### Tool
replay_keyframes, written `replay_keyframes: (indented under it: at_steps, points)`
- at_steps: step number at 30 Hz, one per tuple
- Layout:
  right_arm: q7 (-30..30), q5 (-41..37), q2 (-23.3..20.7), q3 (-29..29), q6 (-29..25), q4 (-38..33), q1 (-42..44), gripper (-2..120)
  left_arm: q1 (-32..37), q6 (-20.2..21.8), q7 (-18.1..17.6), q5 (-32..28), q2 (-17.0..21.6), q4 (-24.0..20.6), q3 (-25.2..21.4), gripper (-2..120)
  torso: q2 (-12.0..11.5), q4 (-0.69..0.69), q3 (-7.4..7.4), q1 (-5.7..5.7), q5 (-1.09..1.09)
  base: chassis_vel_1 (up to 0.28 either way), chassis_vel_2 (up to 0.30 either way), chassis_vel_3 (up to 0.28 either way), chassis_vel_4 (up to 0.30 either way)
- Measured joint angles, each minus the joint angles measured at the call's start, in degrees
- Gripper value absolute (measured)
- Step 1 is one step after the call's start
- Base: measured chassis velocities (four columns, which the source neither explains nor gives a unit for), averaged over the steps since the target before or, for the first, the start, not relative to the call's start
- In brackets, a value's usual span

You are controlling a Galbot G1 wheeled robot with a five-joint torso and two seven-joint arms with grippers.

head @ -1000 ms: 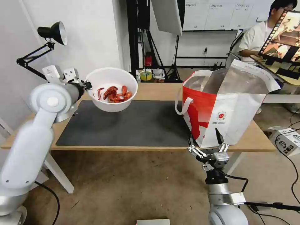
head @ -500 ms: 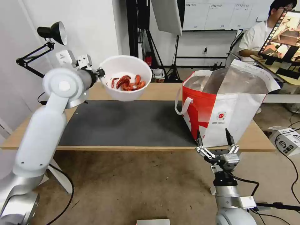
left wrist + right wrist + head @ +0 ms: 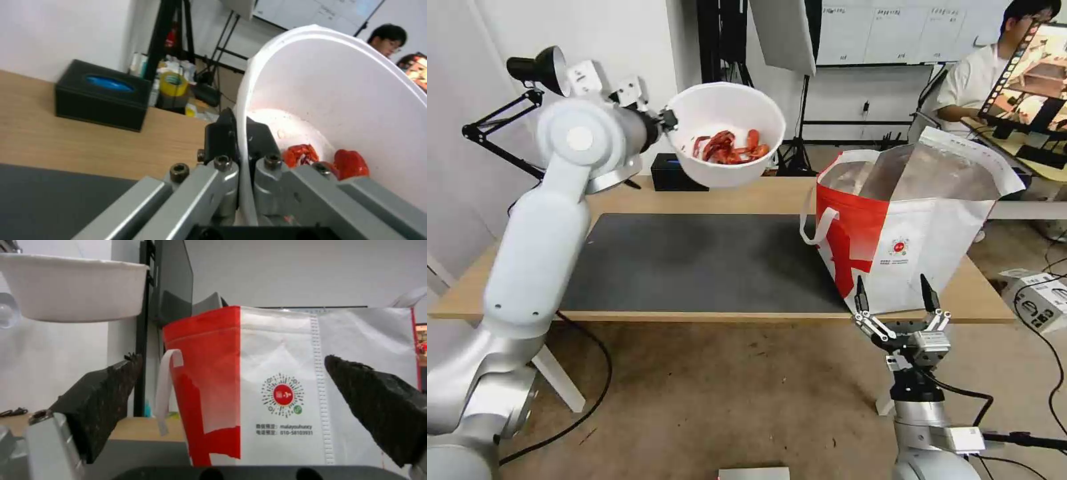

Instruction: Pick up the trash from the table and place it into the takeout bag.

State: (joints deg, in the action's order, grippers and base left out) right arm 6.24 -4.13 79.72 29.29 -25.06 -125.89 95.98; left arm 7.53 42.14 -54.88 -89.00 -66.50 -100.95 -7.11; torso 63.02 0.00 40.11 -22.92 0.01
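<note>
I take the takeout bag (image 3: 917, 220) as my landmark: it stands upright and open-mouthed on the right end of the tabletop (image 3: 774, 200), its silver lining showing, with its red side just at the right edge of the dark grey mat (image 3: 707, 263). My left gripper (image 3: 668, 121) is raised well above the tabletop, to the left of the bag and higher than its rim, and its fingers (image 3: 222, 140) are pinched tight on the rim of the white bowl (image 3: 727, 143), one finger outside the wall and one inside. The bowl hangs in the air clear of the mat, tilted slightly, with the red crayfish shells (image 3: 730, 145) lying in its bottom; it sits between the bag and the black desk lamp (image 3: 537, 70), near the bag's left side but not over its mouth. Behind the bowl, on the far edge of the tabletop and left of the bag, I see the black rectangular box (image 3: 100, 95). My right gripper (image 3: 897, 297) is in front of the bag, above the near edge of the tabletop, pointing up, its fingers (image 3: 106, 400) spread wide with nothing between them and the bag's round logo (image 3: 283, 395) framed in the gap.
</note>
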Motion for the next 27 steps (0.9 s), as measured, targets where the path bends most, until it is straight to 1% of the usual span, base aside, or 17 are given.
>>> replay_keyframes:
  at_steps: [3, 6, 7, 9, 12, 13, 16, 21, 23, 24, 27]
  points:
    - [-0.01, 0.03, 0.35, 0.59, -0.11, -0.36, 0.31, 100, -1.15, -0.10, -0.19, 0.09, -2.61, 0.89, 1.07, 0, 0.00, 0.00, 0.00, 0.00, 0.00, 0.000, 0.000, 0.000, 0.000]
    - [-0.01, 0.03, 0.35, 0.59, -0.11, -0.36, 0.31, 100, -1.15, -0.10, -0.19, 0.09, -2.61, 0.89, 1.07, 0, 0.00, 0.00, 0.00, 0.00, 0.00, 0.000, 0.000, 0.000, 0.000]
    - [-0.01, 0.04, 0.66, 1.08, -0.14, -0.68, 0.51, 100, -2.06, -0.31, -0.26, 0.57, -5.07, 1.85, 2.21, 0, 0.00, -0.01, 0.00, 0.00, 0.01, 0.000, 0.000, 0.000, 0.000]
    - [-0.01, 0.04, 0.72, 1.21, -0.14, -0.78, 0.59, 100, -2.28, -0.45, -0.23, 1.00, -5.82, 2.18, 2.59, 0, 0.00, -0.01, 0.00, 0.00, 0.01, 0.000, 0.000, 0.000, 0.000]
    - [-0.01, -0.02, 0.84, 1.61, -0.17, -1.06, 0.76, 100, -2.79, -0.83, 0.08, 2.12, -8.26, 3.42, 3.26, 0, 0.00, 0.00, 0.00, 0.00, 0.00, 0.000, 0.000, 0.000, 0.000]
    - [-0.01, -0.02, 0.84, 1.61, -0.17, -1.06, 0.76, 100, -2.79, -0.83, 0.08, 2.12, -8.26, 3.42, 3.26, 0, 0.00, 0.00, 0.00, 0.00, 0.00, 0.000, 0.000, 0.000, 0.000]
    - [-0.01, -0.09, 0.84, 1.86, -0.17, -1.19, 0.78, 100, -2.89, -1.11, 0.53, 2.97, -10.04, 4.32, 3.47, 0, 0.00, -0.01, -0.01, 0.00, 0.00, 0.000, 0.000, 0.000, 0.000]
    - [0.00, -0.23, 0.69, 2.04, -0.12, -1.26, 0.78, 100, -2.93, -1.31, 1.39, 4.36, -11.78, 5.03, 3.72, 0, 0.00, 0.00, 0.00, 0.00, 0.00, 0.000, 0.000, 0.000, 0.000]
    - [0.01, -0.36, 0.52, 2.25, -0.04, -1.27, 0.76, 100, -3.12, -1.34, 1.61, 5.17, -13.57, 5.71, 3.90, 0, 0.00, 0.00, 0.00, 0.00, 0.00, 0.000, 0.000, 0.000, 0.000]
    - [0.01, -0.36, 0.52, 2.25, -0.04, -1.27, 0.76, 100, -3.12, -1.34, 1.61, 5.17, -13.57, 5.71, 3.90, 0, 0.00, 0.00, 0.00, 0.00, 0.00, 0.000, 0.000, 0.000, 0.000]
    - [0.03, -0.48, 0.43, 2.52, 0.04, -1.35, 0.77, 100, -3.55, -1.37, 1.84, 6.30, -16.32, 6.89, 4.36, 0, 0.00, 0.00, 0.00, 0.00, 0.01, 0.000, 0.000, 0.000, 0.000]
